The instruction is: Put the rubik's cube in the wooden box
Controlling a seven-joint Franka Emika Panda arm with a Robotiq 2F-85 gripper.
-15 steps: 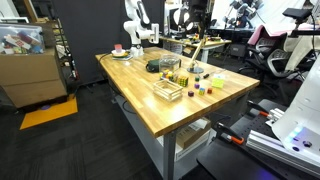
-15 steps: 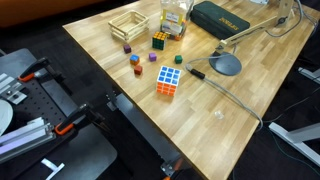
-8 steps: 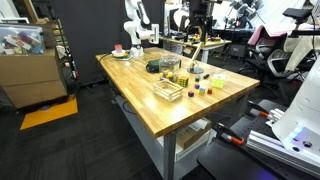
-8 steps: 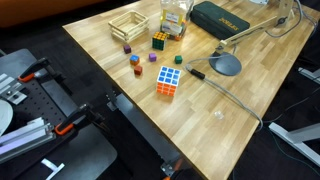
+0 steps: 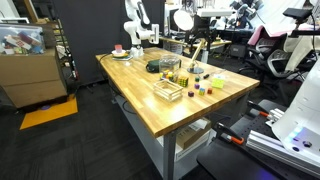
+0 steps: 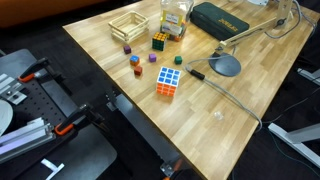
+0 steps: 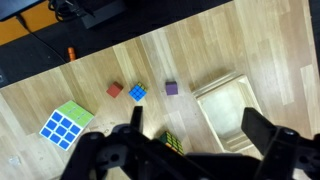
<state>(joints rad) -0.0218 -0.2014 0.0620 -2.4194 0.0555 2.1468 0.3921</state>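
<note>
Wooden surface [image 6: 205, 115] is cluttered at its far end. The wooden box [image 6: 127, 27] sits far left. The rubik's cube [image 6: 160, 41], small and dark-edged, rests on the surface just right of the box, outside it. A clear container [image 6: 175, 16] stands just beyond the cube and a long dark case [image 6: 222, 17] lies further right. Near side of the cube: purple block [image 6: 127, 47], orange block [image 6: 134, 60], blue block [image 6: 134, 60], another purple block [image 6: 152, 57]. A bigger white-edged puzzle cube [image 6: 168, 81] is nearer still, with a grey lamp base [image 6: 225, 65] to its right. Nothing lies between cube and box.

Wrist view looks straight down. The hand [image 7: 192, 125] hovers above the surface [image 7: 200, 45], its two dark fingers [image 7: 135, 118] spread wide, nothing held. The rubik's cube [image 7: 172, 142] shows between them, partly hidden by the hand, just left of the wooden box [image 7: 232, 108], which looks empty. Red block [image 7: 115, 90], blue block [image 7: 138, 93] and purple block [image 7: 171, 88] sit further off; the big puzzle cube [image 7: 66, 125] is at left. Arm pose can be made out in only one exterior view.
</note>
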